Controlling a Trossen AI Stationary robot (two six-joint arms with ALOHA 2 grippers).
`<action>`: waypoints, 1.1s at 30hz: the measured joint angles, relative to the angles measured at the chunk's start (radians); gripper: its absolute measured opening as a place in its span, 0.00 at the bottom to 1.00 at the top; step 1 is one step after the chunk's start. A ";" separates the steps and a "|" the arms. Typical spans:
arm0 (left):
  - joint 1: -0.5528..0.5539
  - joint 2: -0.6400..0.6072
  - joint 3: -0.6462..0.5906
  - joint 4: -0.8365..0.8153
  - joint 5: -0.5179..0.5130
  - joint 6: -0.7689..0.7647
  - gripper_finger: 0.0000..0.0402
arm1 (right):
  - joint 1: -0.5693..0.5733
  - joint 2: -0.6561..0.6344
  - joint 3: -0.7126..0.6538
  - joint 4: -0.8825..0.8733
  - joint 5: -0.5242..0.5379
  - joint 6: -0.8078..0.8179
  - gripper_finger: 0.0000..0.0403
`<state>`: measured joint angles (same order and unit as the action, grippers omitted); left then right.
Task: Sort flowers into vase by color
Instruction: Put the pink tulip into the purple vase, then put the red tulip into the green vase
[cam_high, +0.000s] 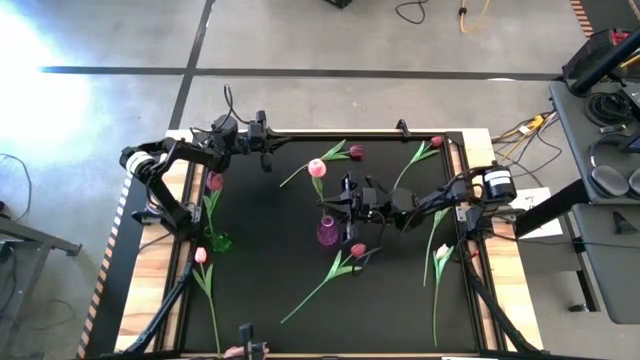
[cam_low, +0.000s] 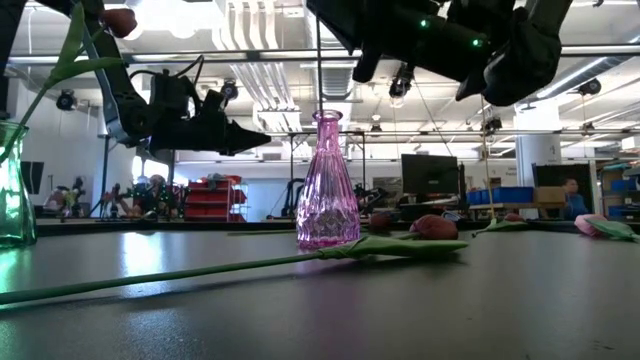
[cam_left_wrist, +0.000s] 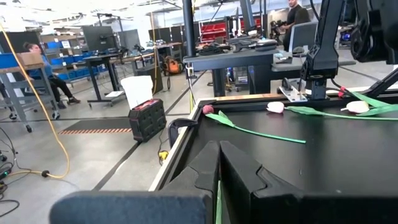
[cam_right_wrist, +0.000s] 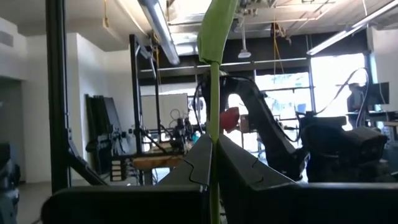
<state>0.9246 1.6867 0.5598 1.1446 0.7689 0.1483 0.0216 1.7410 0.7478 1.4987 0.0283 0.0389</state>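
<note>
My right gripper (cam_right_wrist: 213, 140) hangs over the table's middle, shut on a tulip stem above the purple glass vase (cam_high: 327, 232). That tulip's pale pink head (cam_high: 317, 167) shows just beyond the vase. A green vase (cam_high: 218, 240) near the left edge holds one dark red tulip (cam_high: 213, 183), with its stem in the neck. My left gripper (cam_left_wrist: 219, 148) floats near the far left corner, shut and empty of any flower I can make out. Loose tulips lie flat on the table: dark red ones (cam_high: 357, 250), (cam_high: 356, 152), (cam_high: 437, 142) and pale ones (cam_high: 200, 255), (cam_high: 443, 252). My right gripper pinches the tulip's thin green stem (cam_right_wrist: 214, 163) between its two fingers, below a long leaf (cam_right_wrist: 217, 31). The fingers come level and lie across the stem. The stem stands upright, and its lower part (cam_low: 318, 70) runs down to the purple vase's mouth (cam_low: 327, 114).
The black table has raised edges (cam_high: 470, 200) and clamps at the far side. A dark red tulip's stem (cam_low: 200, 270) lies across the near side of the purple vase. Benches, shelves and seated people fill the room beyond the table.
</note>
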 joint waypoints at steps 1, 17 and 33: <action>0.000 0.000 0.000 0.000 0.000 0.000 0.00 | 0.000 0.003 -0.001 0.002 0.000 -0.001 0.03; 0.000 0.000 -0.004 0.000 0.000 0.003 0.00 | 0.001 0.002 -0.098 -0.006 0.058 -0.075 0.06; 0.000 0.000 -0.006 0.000 0.000 0.000 0.00 | 0.000 -0.034 -0.103 -0.211 0.132 -0.082 0.40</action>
<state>0.9249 1.6867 0.5537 1.1442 0.7692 0.1480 0.0216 1.7070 0.6453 1.2879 0.1604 -0.0429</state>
